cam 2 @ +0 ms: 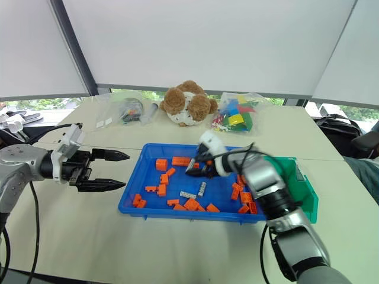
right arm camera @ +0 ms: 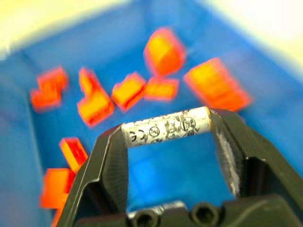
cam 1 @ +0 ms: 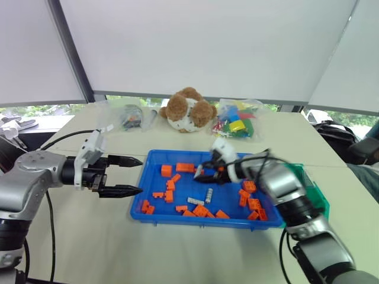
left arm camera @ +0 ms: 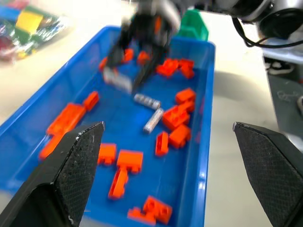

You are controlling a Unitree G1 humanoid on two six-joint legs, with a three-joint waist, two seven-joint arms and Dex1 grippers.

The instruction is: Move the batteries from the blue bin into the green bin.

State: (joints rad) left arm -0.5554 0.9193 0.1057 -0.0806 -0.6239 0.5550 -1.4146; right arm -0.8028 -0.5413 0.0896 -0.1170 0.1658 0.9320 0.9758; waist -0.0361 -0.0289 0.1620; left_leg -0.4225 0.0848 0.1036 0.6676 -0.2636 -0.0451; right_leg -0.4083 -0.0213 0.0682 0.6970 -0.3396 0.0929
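Fingertips (right arm camera: 214, 124) of right gripper (right arm camera: 165, 126) pinch one battery (right arm camera: 165, 126) endwise above blue bin (cam 1: 151, 163); two batteries (cam 1: 201, 198) lie inside among orange bricks (cam 1: 169, 192). Left gripper (cam 1: 127, 176) spread wide, empty, beside bin.

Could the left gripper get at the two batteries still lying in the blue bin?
Probably yes: the left gripper is open beside the blue bin, and the two batteries lie uncovered among orange bricks.
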